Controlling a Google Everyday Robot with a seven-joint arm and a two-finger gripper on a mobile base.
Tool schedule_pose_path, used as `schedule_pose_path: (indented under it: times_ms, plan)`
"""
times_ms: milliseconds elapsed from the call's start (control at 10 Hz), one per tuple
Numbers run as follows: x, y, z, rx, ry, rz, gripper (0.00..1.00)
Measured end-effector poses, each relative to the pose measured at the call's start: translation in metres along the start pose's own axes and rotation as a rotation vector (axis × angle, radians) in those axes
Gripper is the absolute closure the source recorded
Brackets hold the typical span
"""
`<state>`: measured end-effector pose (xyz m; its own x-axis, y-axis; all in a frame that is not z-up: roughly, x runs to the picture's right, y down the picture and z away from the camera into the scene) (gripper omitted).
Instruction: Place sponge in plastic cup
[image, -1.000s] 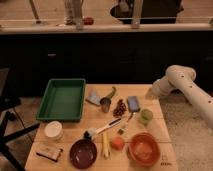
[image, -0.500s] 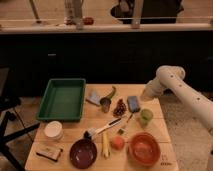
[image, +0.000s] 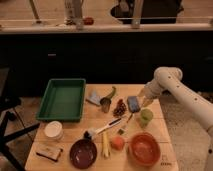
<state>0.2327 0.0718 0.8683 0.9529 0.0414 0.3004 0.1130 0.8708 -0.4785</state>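
Note:
The sponge (image: 133, 103) is a small blue block lying on the wooden table (image: 75, 131), right of centre. The plastic cup (image: 145, 117) is a light-green tumbler standing upright just in front and to the right of the sponge. My gripper (image: 144, 99) hangs at the end of the white arm (image: 167, 80), which reaches in from the right. It is just to the right of the sponge and above the cup's far side. It does not touch the sponge.
A green tray (image: 62, 99) sits at the back left. A grey-blue wedge (image: 94, 97), a dark metal cup (image: 105, 104) and dark grapes (image: 120, 107) lie left of the sponge. An orange bowl (image: 145, 148), an orange block (image: 117, 143), a brush (image: 102, 130), a purple bowl (image: 83, 152) and a white bowl (image: 53, 130) fill the front.
The arm has swung left and down from the table's right edge, bringing the gripper close beside the sponge. The objects on the table have not moved.

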Motion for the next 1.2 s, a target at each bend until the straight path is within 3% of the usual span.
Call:
schedule_pose_path:
  times_ms: [400, 700, 1100, 1200]
  plan:
    - [-0.006, -0.002, 0.009, -0.013, -0.005, -0.032, 0.20]
    - [-0.008, -0.024, 0.003, -0.012, -0.014, -0.065, 0.20]
    - [-0.014, -0.033, -0.010, -0.096, -0.044, -0.225, 0.20]
    - [-0.014, -0.023, -0.010, -0.129, -0.037, -0.340, 0.20]
